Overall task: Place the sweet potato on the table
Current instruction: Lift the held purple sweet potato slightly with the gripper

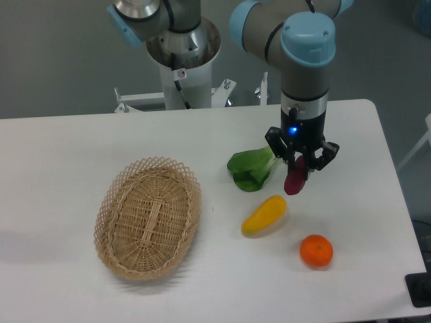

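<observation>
The sweet potato (294, 181) is a small dark magenta tuber hanging end-down between my gripper's fingers. My gripper (301, 165) is shut on its upper end and holds it well above the white table (60, 148), right of centre. The tuber's lower tip is well clear of the tabletop. Its upper part is hidden by the fingers.
A green leafy vegetable (252, 170) lies just left of the gripper. A curved yellow fruit (264, 215) lies below it and a round orange (316, 251) further front right. An oval wicker basket (148, 217), with nothing in it, sits at the front left.
</observation>
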You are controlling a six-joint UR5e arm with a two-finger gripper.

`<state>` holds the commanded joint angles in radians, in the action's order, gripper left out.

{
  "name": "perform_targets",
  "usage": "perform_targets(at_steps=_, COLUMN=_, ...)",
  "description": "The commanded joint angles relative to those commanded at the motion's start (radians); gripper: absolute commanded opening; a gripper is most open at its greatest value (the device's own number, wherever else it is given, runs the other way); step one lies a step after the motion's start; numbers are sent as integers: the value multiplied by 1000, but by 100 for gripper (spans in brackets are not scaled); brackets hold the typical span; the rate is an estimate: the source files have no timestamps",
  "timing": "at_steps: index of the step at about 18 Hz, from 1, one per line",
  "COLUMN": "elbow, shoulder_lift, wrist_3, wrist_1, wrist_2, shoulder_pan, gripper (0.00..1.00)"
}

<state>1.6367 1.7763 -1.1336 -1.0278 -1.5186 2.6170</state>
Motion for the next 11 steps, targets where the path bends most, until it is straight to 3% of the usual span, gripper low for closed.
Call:
perform_targets(at_steps=5, elbow=-5, shoulder_lift=8, wrist_3=0, wrist_1=2, wrist_2=0, shoulder_pan=-3, gripper=30)
perform_targets(at_steps=11, elbow=-52, shoulder_lift=44, wrist_3=55, wrist_1=14, wrist_2=2, shoulder_pan=-6, gripper=30)
